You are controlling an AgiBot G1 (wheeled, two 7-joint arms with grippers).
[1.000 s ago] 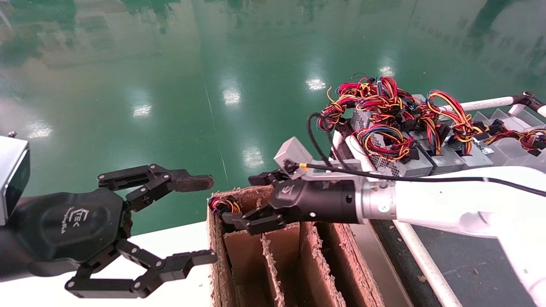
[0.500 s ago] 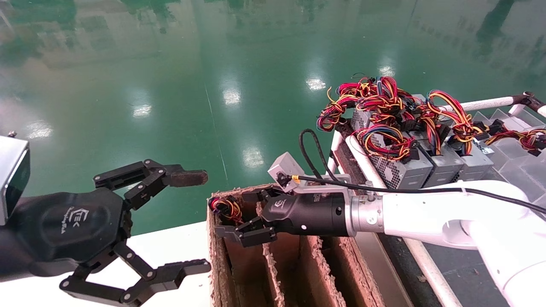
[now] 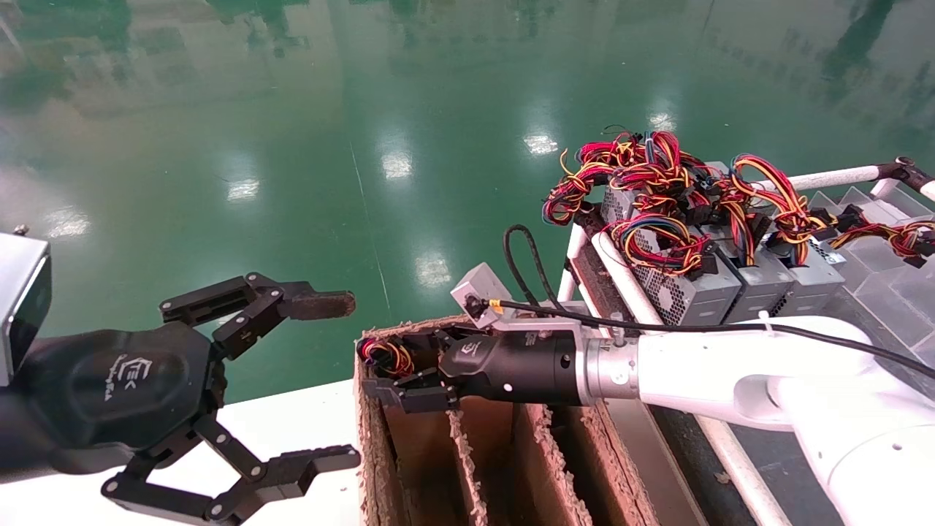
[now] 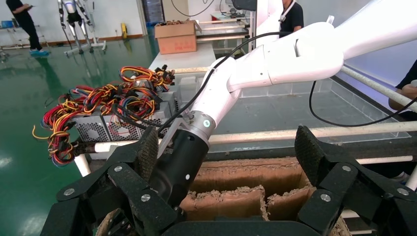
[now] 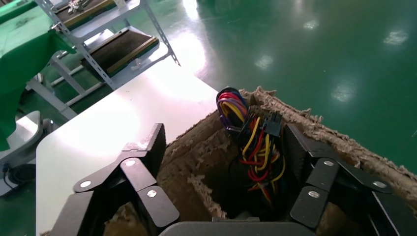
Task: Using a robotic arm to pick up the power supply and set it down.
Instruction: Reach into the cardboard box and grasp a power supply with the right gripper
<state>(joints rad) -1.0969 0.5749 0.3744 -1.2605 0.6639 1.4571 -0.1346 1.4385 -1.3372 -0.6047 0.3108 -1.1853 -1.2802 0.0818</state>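
Note:
The power supply shows only as a bundle of red, yellow and black wires (image 3: pixel 385 356) rising from the leftmost compartment of a cardboard box (image 3: pixel 363 438); its grey body is hidden down in that slot. In the right wrist view the wires (image 5: pixel 255 147) hang by the inner face of one finger. The robotic arm's gripper, my right gripper (image 3: pixel 403 367) (image 5: pixel 225 147), is open at the box's far end, its fingers straddling the slot, and its pads do not press on the bundle. My left gripper (image 3: pixel 349 380) (image 4: pixel 227 147) hangs open beside the box's left wall, holding nothing.
The box has ragged cardboard dividers (image 3: pixel 464 467) forming several slots. A row of alike grey units with tangled wires (image 3: pixel 701 292) stands on a white-tube rack (image 3: pixel 833 177) at the back right. A white tabletop (image 3: pixel 292 416) lies left of the box, with green floor beyond.
My right gripper has moved left and down, sinking onto the box's far-left slot beside the wire bundle. The left gripper opened wider, then held still.

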